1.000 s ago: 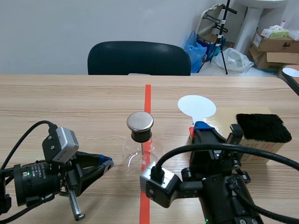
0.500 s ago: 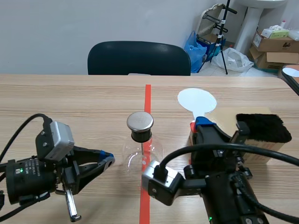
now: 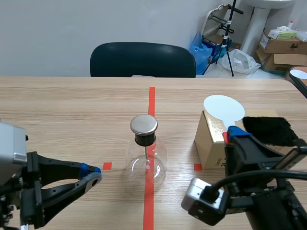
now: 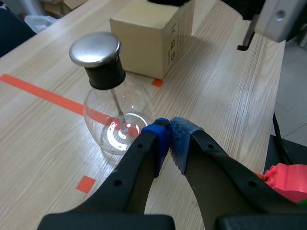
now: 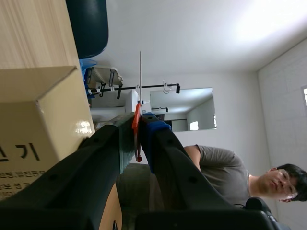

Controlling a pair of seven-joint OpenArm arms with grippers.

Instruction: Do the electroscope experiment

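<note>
Table (image 3: 72, 105): my left gripper (image 4: 169, 139) is closed empty beside the flask (image 3: 146, 160); right gripper (image 5: 137, 127) pinches the paddle (image 3: 223, 108) thinly, so it may slip.

Scene frontal; wrists close; left shares flask (image 3: 146, 160).

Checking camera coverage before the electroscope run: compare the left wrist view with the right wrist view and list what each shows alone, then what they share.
Only the left wrist view: the glass flask with its metal cap, the tape line running beneath it, and the left hand, shut on nothing beside the flask. Only the right wrist view: the right hand shut on the paddle by its red handle, a dark chair and a person beyond. Both: the cardboard box.
</note>
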